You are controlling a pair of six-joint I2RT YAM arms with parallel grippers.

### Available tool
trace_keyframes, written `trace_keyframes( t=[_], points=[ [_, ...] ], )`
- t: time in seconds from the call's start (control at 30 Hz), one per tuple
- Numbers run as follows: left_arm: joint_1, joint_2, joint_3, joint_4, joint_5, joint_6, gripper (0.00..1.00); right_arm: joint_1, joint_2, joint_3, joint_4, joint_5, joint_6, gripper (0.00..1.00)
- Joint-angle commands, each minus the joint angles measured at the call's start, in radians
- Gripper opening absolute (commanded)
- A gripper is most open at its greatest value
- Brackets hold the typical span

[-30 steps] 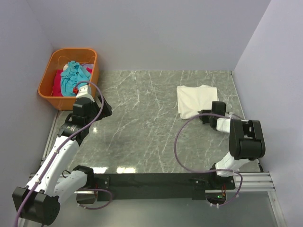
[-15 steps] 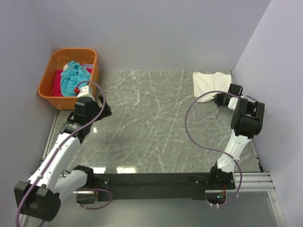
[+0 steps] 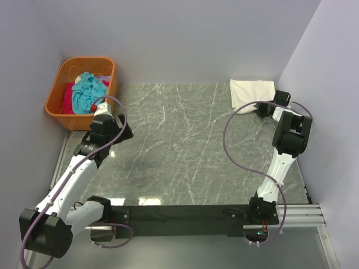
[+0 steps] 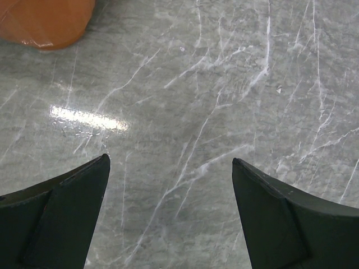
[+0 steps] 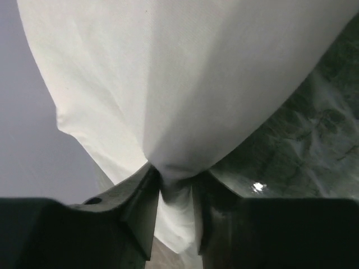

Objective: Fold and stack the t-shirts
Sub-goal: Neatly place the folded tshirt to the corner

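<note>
I judge the job to be about a third done. The cream t-shirt (image 3: 252, 89) lies folded into a compact rectangle at the upper right of the overhead frame, on the far right corner of the table (image 3: 185, 140). I take that to be the bottom of the stack.

The right claw (image 3: 261, 110) sits at the shirt's lower right edge. In its wrist view the jaws are nearly together with a tuck of cream cloth gathered between them, so I call it pinching the shirt. I cannot tell from the pictures whether that pinch is firm or loosening.

The left claw (image 4: 170, 161) is spread wide and holds nothing. It hangs over bare marble, with a corner of the orange basket (image 3: 56, 109) at the upper left of its wrist view.

The rest of the work is in that basket, at the upper left of the overhead frame. The teal t-shirt (image 3: 88, 89) lies crumpled on top, and the red t-shirt (image 3: 70, 98) is bunched beside and under it. Neither is folded. I cannot tell whether more shirts lie beneath them.

As I see it, the cream shirt has to be let go. Then each basket shirt must be brought out, spread on the open marble, folded, and set on the cream one.
</note>
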Motion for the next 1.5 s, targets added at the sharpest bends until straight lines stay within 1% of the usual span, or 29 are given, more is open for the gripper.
trace_keyframes(
  t=[0.0,0.07,0.1,0.17,0.2,0.27,0.3,0.37,0.4,0.47,0.5,0.53,0.57,0.6,0.63,0.67,0.7,0.77,0.8,0.83,0.87,0.93,0.97,1.0,1.03,1.13,1.3,1.37,1.47],
  points=[
    [0.004,-0.002,0.004,0.040,-0.005,0.022,0.95,-0.016,-0.008,-0.009,0.011,-0.013,-0.026,0.39],
    [0.004,-0.008,0.005,0.042,-0.004,0.021,0.96,-0.015,-0.048,-0.066,0.019,-0.013,-0.023,0.50],
    [0.004,-0.019,0.002,0.043,-0.001,0.021,0.96,-0.015,-0.100,-0.117,0.050,-0.002,-0.035,0.58],
    [0.004,-0.036,-0.001,0.047,-0.001,0.019,0.96,-0.015,-0.160,-0.162,0.029,0.016,-0.058,0.63],
    [0.004,-0.042,-0.001,0.047,0.003,0.017,0.97,-0.016,-0.226,-0.203,-0.003,0.039,-0.085,0.67],
    [0.004,-0.054,-0.001,0.047,0.003,0.014,0.97,-0.016,-0.298,-0.245,-0.048,0.047,-0.116,0.69],
    [0.004,-0.067,0.001,0.042,0.003,0.013,0.98,-0.018,-0.373,-0.285,-0.097,0.049,-0.140,0.70],
    [0.004,-0.086,-0.001,0.043,-0.004,0.007,0.99,-0.017,-0.457,-0.326,-0.177,0.049,-0.170,0.72],
    [0.004,-0.111,-0.007,0.045,-0.007,0.005,0.99,-0.016,-0.553,-0.377,-0.197,0.050,-0.199,0.72],
    [0.004,-0.146,-0.010,0.051,-0.022,0.002,0.99,-0.015,-0.660,-0.431,-0.228,0.046,-0.229,0.72],
    [0.004,-0.157,0.000,0.045,-0.031,0.002,0.99,-0.015,-0.770,-0.466,-0.269,0.049,-0.266,0.72],
    [0.004,-0.166,0.013,0.028,-0.037,-0.002,1.00,-0.012,-0.830,-0.481,-0.289,0.052,-0.289,0.72],
    [0.004,-0.177,0.031,-0.016,-0.045,-0.004,0.99,-0.013,-0.888,-0.492,-0.309,0.044,-0.311,0.72],
    [0.004,-0.203,0.069,-0.044,-0.059,-0.006,0.99,-0.013,-1.004,-0.494,-0.361,0.047,-0.361,0.72],
    [0.004,-0.217,0.091,-0.073,-0.063,-0.010,0.99,-0.010,-1.065,-0.488,-0.389,0.053,-0.387,0.72],
    [0.004,-0.232,0.114,-0.146,-0.082,-0.016,0.99,-0.007,-1.126,-0.480,-0.415,0.067,-0.412,0.72],
    [0.004,-0.263,0.163,-0.180,-0.114,-0.022,0.99,-0.007,-1.241,-0.454,-0.470,0.081,-0.452,0.72],
    [0.004,-0.310,0.214,-0.254,-0.140,-0.038,0.99,-0.007,-1.347,-0.420,-0.520,0.110,-0.501,0.73],
    [0.004,-0.327,0.261,-0.312,-0.166,-0.042,0.99,-0.004,-1.437,-0.387,-0.534,0.121,-0.518,0.73],
    [0.004,-0.344,0.284,-0.343,-0.177,-0.051,0.99,0.017,-1.465,-0.355,-0.563,0.162,-0.530,0.73],
    [0.004,-0.378,0.327,-0.367,-0.189,-0.056,0.99,0.081,-1.487,-0.298,-0.605,0.223,-0.562,0.75],
    [0.004,-0.412,0.364,-0.429,-0.226,-0.056,1.00,0.144,-1.559,-0.268,-0.610,0.259,-0.598,0.75],
    [0.004,-0.442,0.394,-0.443,-0.240,-0.055,0.99,0.207,-1.585,-0.265,-0.601,0.274,-0.645,0.75],
    [0.004,-0.458,0.407,-0.461,-0.255,-0.053,0.99,0.239,-1.643,-0.271,-0.594,0.320,-0.662,0.75],
    [0.004,-0.473,0.419,-0.495,-0.290,-0.056,1.00,0.269,-1.669,-0.279,-0.594,0.350,-0.671,0.75],
    [0.004,-0.533,0.456,-0.552,-0.329,-0.047,0.99,0.368,-1.761,-0.328,-0.590,0.420,-0.731,0.75],
    [0.000,-0.669,0.450,-0.520,-0.344,0.039,0.99,0.447,-1.924,-0.466,-0.544,0.473,-0.779,0.75],
    [0.000,-0.726,0.436,-0.488,-0.349,0.044,0.99,0.468,-1.976,-0.524,-0.506,0.487,-0.803,0.75],
    [0.000,-0.784,0.412,-0.440,-0.355,0.039,0.99,0.487,-2.002,-0.561,-0.482,0.496,-0.829,0.75]
  ],
)
